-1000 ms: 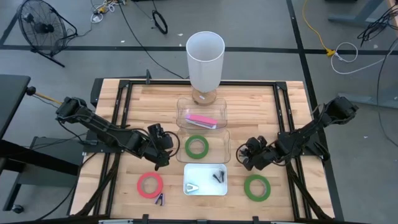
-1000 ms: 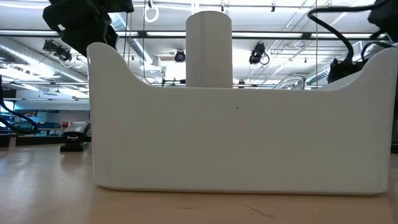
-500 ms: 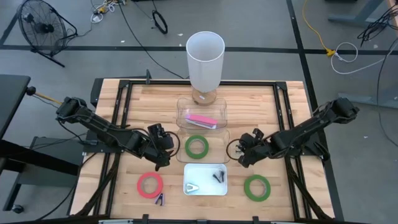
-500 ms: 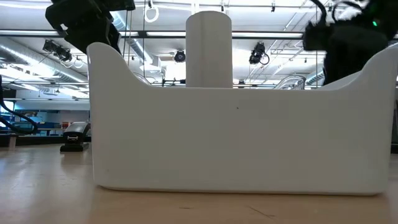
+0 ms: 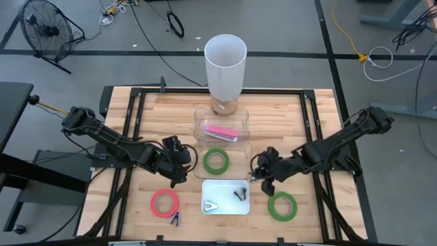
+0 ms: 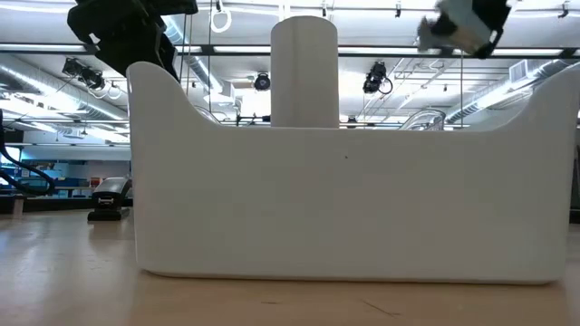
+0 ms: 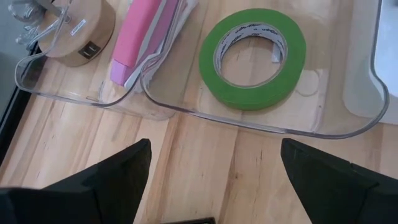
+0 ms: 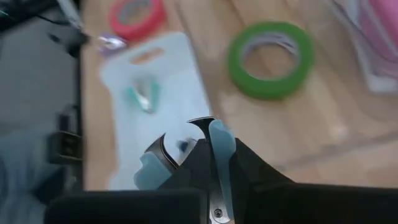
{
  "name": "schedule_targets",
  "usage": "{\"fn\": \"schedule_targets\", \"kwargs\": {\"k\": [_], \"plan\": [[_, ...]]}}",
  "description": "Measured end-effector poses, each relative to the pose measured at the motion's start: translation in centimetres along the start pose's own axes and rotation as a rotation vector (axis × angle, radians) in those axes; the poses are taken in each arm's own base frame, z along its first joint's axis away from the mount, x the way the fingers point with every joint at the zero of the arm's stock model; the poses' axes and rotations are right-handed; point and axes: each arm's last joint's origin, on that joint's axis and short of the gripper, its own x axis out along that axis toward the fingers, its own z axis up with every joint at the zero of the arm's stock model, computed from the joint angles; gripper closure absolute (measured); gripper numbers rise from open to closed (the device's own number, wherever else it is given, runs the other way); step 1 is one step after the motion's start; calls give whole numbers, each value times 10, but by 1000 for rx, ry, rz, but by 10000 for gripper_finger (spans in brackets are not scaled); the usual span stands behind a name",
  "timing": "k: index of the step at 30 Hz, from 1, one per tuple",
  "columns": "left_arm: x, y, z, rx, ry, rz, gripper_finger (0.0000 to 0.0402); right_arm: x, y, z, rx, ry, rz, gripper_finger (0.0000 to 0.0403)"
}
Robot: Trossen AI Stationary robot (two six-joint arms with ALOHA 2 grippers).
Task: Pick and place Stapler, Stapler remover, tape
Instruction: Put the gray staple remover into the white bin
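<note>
The pink stapler (image 5: 222, 132) lies in the far clear tray (image 5: 202, 116) and also shows in the left wrist view (image 7: 140, 34). A green tape roll (image 5: 216, 160) lies flat in the near clear tray. Another green roll (image 5: 281, 205) and a red roll (image 5: 164, 203) lie flat on the table. My right gripper (image 5: 259, 173) is just right of the white tray (image 5: 225, 205), shut on a pale blue staple remover (image 8: 211, 140). My left gripper (image 5: 179, 162) is open and empty, left of the clear trays. My right gripper pinches the staple remover by its pale blue handles (image 8: 217, 149) between its two fingers. The dark claws (image 8: 199, 122) stick out past the fingertips. The remover is lifted clear and shows high above the white tray's wall in the low view (image 6: 456, 24).
The white tray holds a dark staple remover (image 5: 239, 193) and a pale one (image 5: 212, 205). A purple staple remover (image 5: 175, 219) lies by the red roll. A tall white cup (image 5: 225, 65) stands at the far side. The white tray's wall (image 6: 344, 199) fills the low view.
My right gripper has gone toward the table's left edge, from beside the right green roll to the white tray's right edge, carrying the staple remover clear of the table.
</note>
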Motion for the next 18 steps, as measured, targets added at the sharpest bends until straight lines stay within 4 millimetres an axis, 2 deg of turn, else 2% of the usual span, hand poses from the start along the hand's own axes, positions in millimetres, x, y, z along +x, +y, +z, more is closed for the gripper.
{"fn": "schedule_targets", "kwargs": {"k": [6,12,18], "plan": [[0,-1,1,22,-13,-5,40,16,23,2,-10,-89,104,384],[0,-2,5,18,-43,-18,40,54,42,-6,-38,-86,185,384],[0,-3,7,23,-59,-24,40,84,51,-12,-32,-90,234,384]]}}
